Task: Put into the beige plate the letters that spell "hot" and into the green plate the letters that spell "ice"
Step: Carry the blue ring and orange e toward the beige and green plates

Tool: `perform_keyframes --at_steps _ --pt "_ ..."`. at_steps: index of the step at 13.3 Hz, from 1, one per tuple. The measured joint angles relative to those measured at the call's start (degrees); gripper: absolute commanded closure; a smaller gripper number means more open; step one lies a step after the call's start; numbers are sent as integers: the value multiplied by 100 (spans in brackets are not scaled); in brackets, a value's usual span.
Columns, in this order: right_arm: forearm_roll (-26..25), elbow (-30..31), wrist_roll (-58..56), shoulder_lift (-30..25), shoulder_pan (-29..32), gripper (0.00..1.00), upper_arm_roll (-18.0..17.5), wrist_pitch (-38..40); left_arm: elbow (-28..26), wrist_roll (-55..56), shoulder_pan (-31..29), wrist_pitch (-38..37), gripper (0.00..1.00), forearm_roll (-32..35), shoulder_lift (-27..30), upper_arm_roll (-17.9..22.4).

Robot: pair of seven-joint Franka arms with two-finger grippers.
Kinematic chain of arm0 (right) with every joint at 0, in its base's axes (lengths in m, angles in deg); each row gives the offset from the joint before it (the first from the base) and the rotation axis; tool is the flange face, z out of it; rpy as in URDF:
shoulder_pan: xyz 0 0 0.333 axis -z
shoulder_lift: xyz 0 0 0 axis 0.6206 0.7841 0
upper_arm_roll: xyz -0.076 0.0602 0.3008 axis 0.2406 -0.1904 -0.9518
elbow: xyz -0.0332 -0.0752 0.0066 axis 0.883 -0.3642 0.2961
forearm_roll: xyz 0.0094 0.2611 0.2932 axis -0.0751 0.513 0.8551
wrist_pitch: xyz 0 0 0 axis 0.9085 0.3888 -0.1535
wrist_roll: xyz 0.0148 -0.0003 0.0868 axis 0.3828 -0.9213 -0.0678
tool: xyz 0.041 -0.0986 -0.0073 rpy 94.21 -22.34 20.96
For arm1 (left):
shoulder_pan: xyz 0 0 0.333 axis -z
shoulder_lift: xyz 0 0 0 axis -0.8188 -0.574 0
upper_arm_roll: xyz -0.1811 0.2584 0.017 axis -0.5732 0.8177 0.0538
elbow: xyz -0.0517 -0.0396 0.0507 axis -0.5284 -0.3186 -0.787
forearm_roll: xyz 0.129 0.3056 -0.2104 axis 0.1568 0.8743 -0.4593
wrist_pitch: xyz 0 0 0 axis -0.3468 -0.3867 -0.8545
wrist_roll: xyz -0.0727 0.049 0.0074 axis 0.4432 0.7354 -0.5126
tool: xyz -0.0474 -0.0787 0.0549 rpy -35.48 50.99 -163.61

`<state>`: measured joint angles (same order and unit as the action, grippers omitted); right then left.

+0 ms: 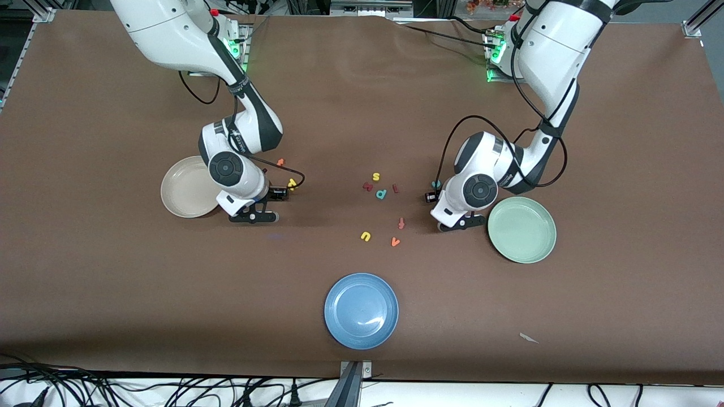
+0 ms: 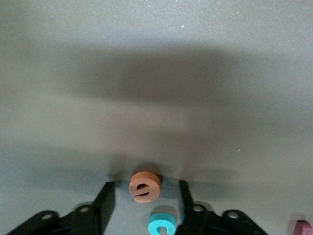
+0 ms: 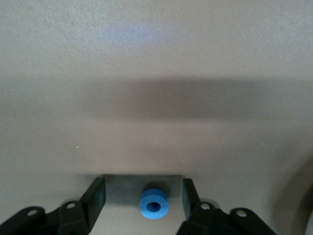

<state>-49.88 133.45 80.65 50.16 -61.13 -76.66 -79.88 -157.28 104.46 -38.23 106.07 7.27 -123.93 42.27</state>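
Observation:
In the left wrist view, my left gripper [image 2: 145, 186] is open and down at the table, its fingers standing on both sides of the orange e [image 2: 145, 185] with a gap each side. The teal c [image 2: 163, 224] lies beside the e. From the front, that gripper [image 1: 461, 223] is next to the green plate [image 1: 521, 229]. My right gripper [image 3: 144, 183] is open around the blue o [image 3: 154, 203] without touching it, beside the beige plate [image 1: 189, 186]. The yellow h [image 1: 292, 183], orange t [image 1: 280, 162] and dark red i [image 1: 395, 188] lie on the table.
Mid-table lie a yellow s [image 1: 375, 177], a teal p [image 1: 381, 194], a dark red f [image 1: 401, 223], a yellow u [image 1: 365, 236] and an orange v [image 1: 395, 242]. A blue plate [image 1: 361, 310] sits nearest the front camera.

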Motion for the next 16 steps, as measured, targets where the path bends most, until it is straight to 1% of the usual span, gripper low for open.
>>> perform_keyframes --at_steps 1,2,4,6,8,9,10,11,13,14,16 --pt "0 28 0 0 0 36 0 0 -14 6 -3 5 69 0 14 0" --pt "0 55 0 0 0 36 0 0 -23 9 -4 7 70 0 24 -1" --pt "5 61 0 -5 0 46 -2 -3 -40 17 -9 24 86 -1 34 -2" --pt "13 62 0 -14 0 46 -9 -3 -45 22 -17 70 92 -1 42 -2" --pt "21 67 0 -22 0 46 -12 2 -40 29 -57 93 92 -1 90 -2" --pt "22 67 0 -22 0 54 -12 2 -24 29 -95 81 92 -1 153 -1" --pt "22 68 0 -23 0 57 -12 2 15 19 -159 1 92 -1 234 1" --pt "28 68 1 -35 0 66 -15 7 102 -53 -272 -202 92 0 327 4" --pt "30 72 0 -41 0 69 -18 12 377 -514 -555 -773 92 0 459 19" --pt "31 72 0 -46 0 73 -21 16 487 -828 -711 -955 92 0 487 24" --pt "32 72 0 -49 0 85 -25 16 601 -1503 -970 -1075 92 1 497 40"
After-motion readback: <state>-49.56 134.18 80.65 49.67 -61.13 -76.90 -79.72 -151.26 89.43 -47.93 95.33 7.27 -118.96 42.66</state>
